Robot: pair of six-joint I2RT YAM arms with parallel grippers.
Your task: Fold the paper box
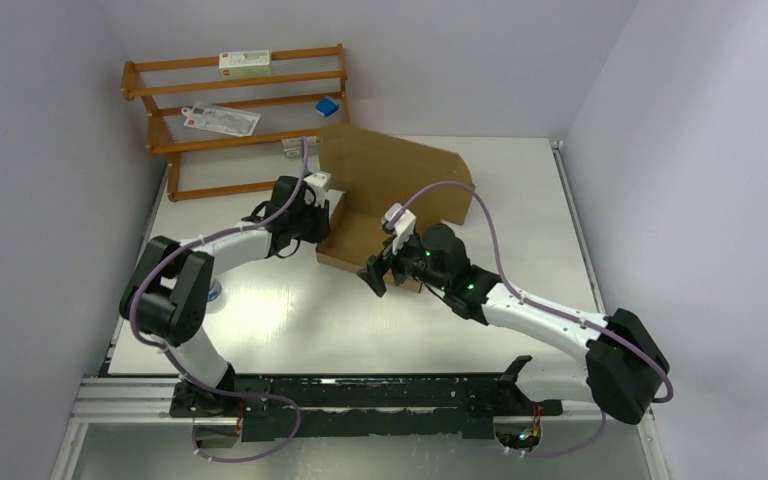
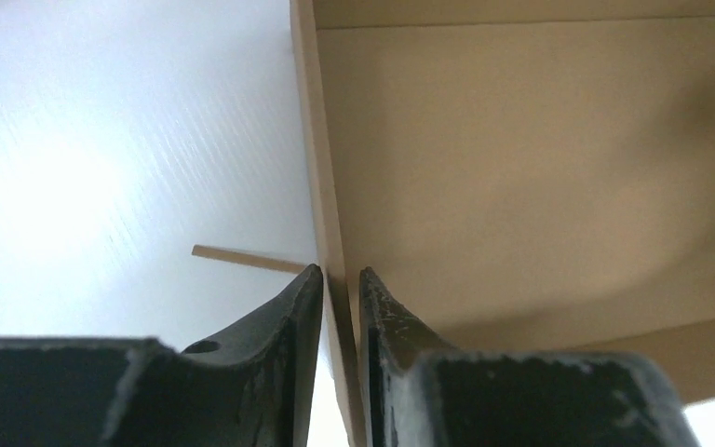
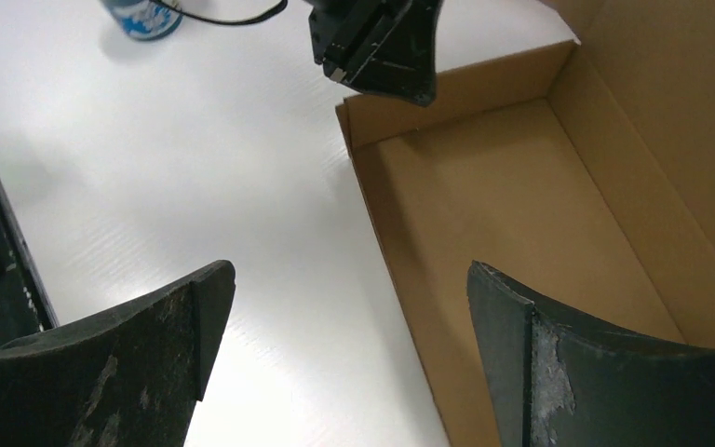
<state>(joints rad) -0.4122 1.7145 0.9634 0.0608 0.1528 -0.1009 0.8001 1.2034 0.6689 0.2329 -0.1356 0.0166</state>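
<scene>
The paper box [image 1: 360,235] is plain brown cardboard, a shallow open tray at the table's middle with its lid panel [image 1: 395,175] standing up behind it. My left gripper [image 1: 312,215] is slightly open around the tray's left side wall; in the left wrist view the fingers [image 2: 340,279] straddle that thin wall [image 2: 321,168], with the box floor [image 2: 521,168] to the right. My right gripper [image 1: 378,272] is open at the tray's near end. In the right wrist view it [image 3: 349,289] straddles the wall edge [image 3: 396,233], one finger over the table and one over the box floor [image 3: 512,214].
A wooden rack [image 1: 240,110] stands at the back left with white cartons and a small blue object [image 1: 327,106]. A blue and white round item [image 3: 144,14] sits on the table by the left arm. Walls close in on three sides.
</scene>
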